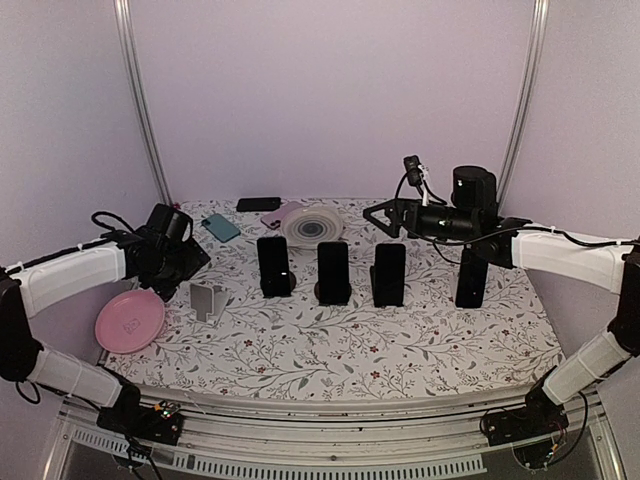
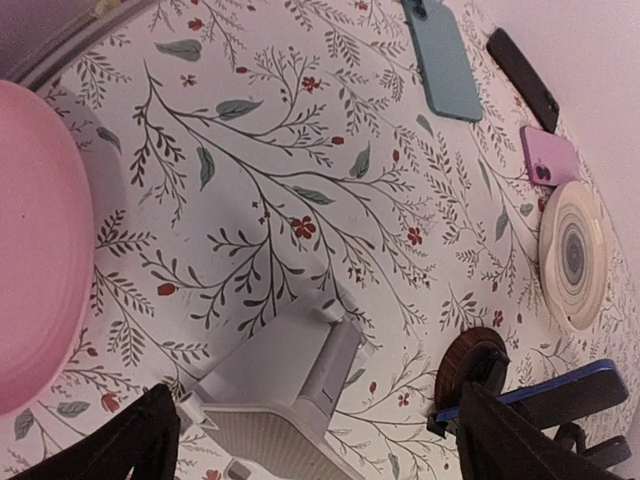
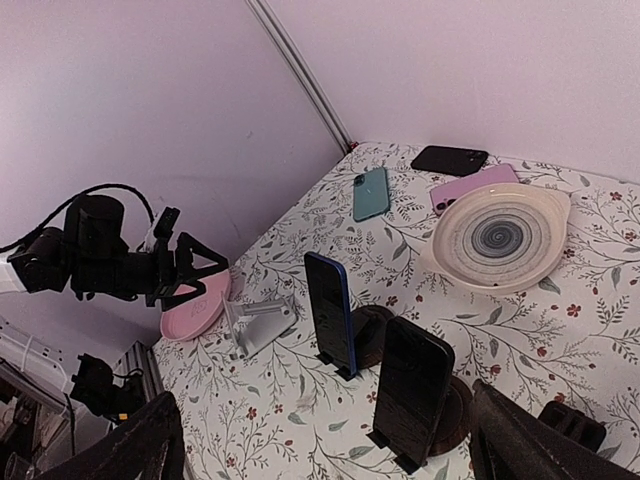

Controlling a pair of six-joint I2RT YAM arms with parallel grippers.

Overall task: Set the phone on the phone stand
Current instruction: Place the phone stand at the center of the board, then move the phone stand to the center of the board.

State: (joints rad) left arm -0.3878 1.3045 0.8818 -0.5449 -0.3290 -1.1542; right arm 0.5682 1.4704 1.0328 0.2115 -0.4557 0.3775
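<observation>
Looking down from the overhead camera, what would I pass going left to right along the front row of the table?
pink plate → grey stand → first phone → second phone → third phone → fourth phone, all four phones standing upright.

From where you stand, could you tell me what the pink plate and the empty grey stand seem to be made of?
The pink plate: probably plastic, smooth with a soft sheen, uniform colour. The grey stand: likely matte plastic or painted metal; flat folded panels, no glare.
</observation>
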